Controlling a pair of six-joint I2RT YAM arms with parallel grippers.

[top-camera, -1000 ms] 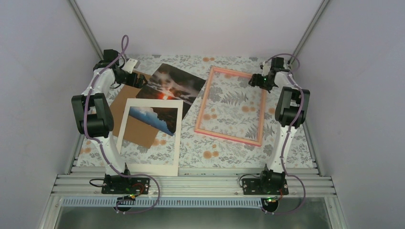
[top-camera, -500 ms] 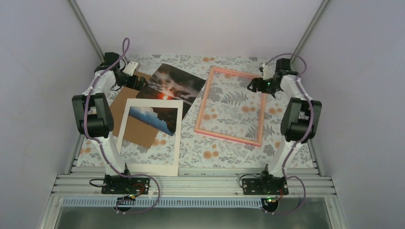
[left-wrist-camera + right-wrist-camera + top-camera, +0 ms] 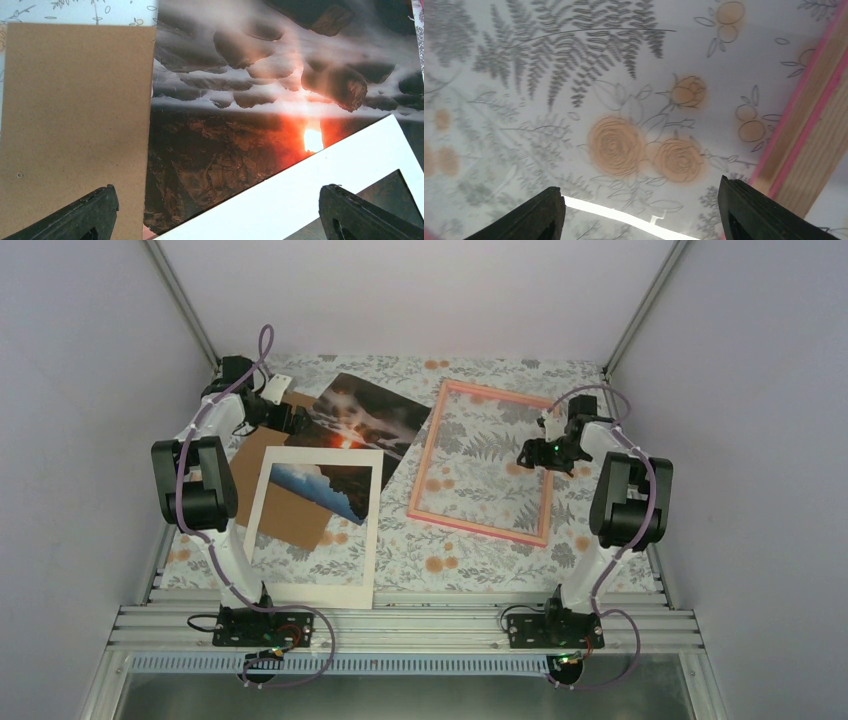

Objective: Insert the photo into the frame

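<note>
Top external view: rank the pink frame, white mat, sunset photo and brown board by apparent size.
1. Pink frame and white mat: look about alike, so not ranked against each other.
2. Sunset photo, partly under the mat.
3. Brown board: least showing, but largely covered, so unsure.

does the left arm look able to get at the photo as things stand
Probably yes. The left arm's jaws hang open right above the photo's left edge, with nothing in between. The mat covers only the photo's near end, so that edge looks free to grasp.
</note>
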